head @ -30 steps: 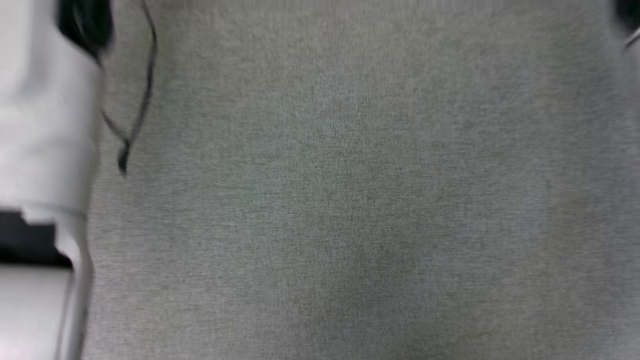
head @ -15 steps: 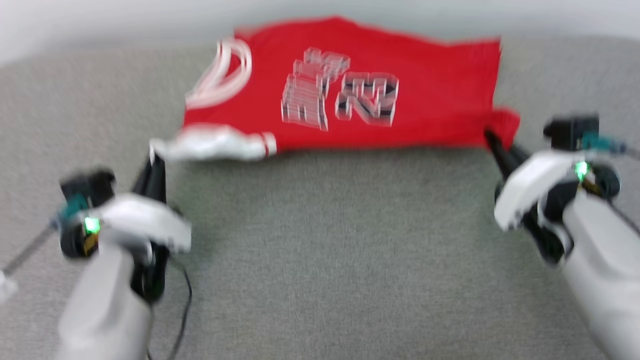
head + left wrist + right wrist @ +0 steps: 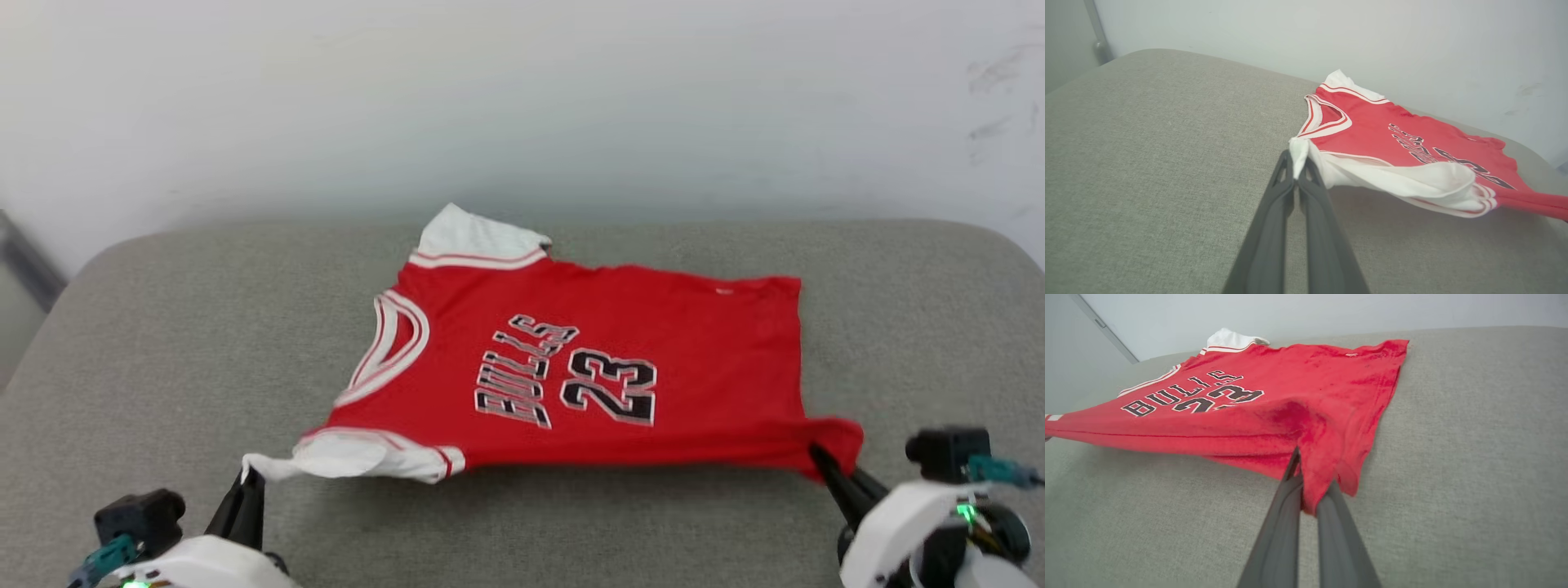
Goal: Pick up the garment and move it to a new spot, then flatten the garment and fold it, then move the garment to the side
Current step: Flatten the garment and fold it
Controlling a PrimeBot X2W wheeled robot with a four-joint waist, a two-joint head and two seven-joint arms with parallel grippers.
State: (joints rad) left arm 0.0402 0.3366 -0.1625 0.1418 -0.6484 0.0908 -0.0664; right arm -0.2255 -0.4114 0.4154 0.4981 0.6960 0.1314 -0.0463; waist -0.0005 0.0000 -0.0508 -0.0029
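The red garment [image 3: 620,359] with "BULLS 23" lettering lies spread on the grey cushioned surface [image 3: 163,343], its near edge lifted slightly. My left gripper [image 3: 249,474] is shut on the tip of the near white sleeve [image 3: 359,457], seen pinched in the left wrist view [image 3: 1297,157]. My right gripper [image 3: 820,457] is shut on the near red hem corner [image 3: 837,441]; the right wrist view shows that corner of the garment [image 3: 1314,486] bunched between the fingers. The far sleeve [image 3: 478,237] lies flat near the wall.
A pale wall [image 3: 522,98] rises just behind the grey surface. The surface's rounded left corner [image 3: 90,261] and right corner [image 3: 1004,245] are in view. A grey vertical post [image 3: 1096,32] stands at the left.
The head camera has tilted up, so the whole picture shifted downward and the wall appeared. Both grippers keep their hold on the garment's near corners.
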